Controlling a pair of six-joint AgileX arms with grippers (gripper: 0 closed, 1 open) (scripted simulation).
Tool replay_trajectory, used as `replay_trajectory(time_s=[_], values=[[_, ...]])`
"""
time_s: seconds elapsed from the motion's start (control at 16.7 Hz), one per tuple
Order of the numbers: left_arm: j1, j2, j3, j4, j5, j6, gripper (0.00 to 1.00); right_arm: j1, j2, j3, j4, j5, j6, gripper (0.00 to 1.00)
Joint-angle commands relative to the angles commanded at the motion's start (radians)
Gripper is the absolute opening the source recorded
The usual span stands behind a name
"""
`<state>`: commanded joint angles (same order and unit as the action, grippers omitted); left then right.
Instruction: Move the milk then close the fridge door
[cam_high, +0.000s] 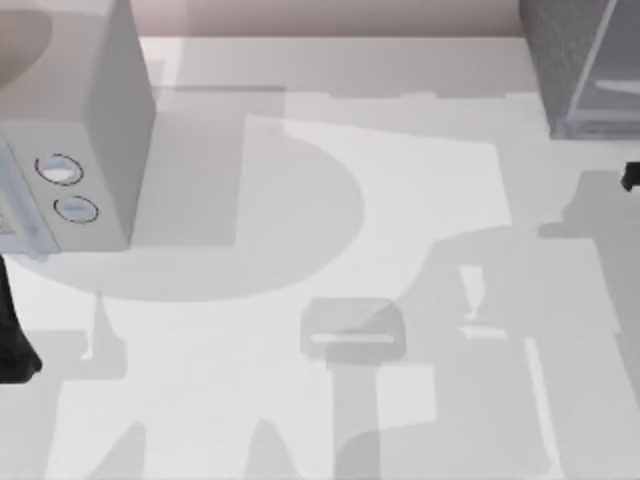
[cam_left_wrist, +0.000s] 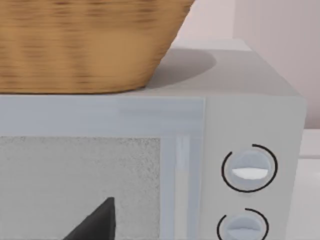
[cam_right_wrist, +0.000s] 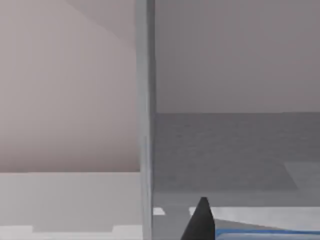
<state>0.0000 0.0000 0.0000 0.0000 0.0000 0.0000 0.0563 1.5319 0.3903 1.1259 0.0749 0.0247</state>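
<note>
While our right arm sits at the table's (cam_high: 420, 180) far right edge beside the fridge (cam_high: 575, 65), its wrist view looks past the left side wall's (cam_right_wrist: 145, 120) thin edge into the dark cabinet. 1 dark fingertip (cam_right_wrist: 200, 222) shows low there, with a blue strip beside it, likely the milk (cam_right_wrist: 265, 233); grip state we can't tell. Our left arm is parked at the left edge, facing the box (cam_left_wrist: 250, 110) with 2 dials, basket (cam_left_wrist: 85, 45) on top.
</note>
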Motion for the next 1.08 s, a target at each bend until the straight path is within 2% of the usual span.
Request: replay_trajectory(time_s=[0.12, 0.42, 0.6, 0.78, 1.08], values=[[0.000, 0.000, 0.000, 0.000, 0.000, 0.000, 1.00, -0.038, -0.025, 0.000, -0.011, -0.033, -0.008, 0.00], [0.000, 0.000, 0.000, 0.000, 0.000, 0.000, 1.00, -0.039, -0.021, 0.002, -0.011, -0.033, -0.007, 0.00], [0.000, 0.000, 0.000, 0.000, 0.000, 0.000, 1.00, -0.060, 0.044, 0.070, -0.047, -0.052, -0.010, 0.00], [0.000, 0.000, 0.000, 0.000, 0.000, 0.000, 1.00, -0.099, 0.185, 0.233, -0.121, -0.093, -0.020, 0.00], [0.000, 0.000, 0.000, 0.000, 0.000, 0.000, 1.00, -0.181, 0.456, 0.649, -0.291, -0.178, -0.041, 0.00]])
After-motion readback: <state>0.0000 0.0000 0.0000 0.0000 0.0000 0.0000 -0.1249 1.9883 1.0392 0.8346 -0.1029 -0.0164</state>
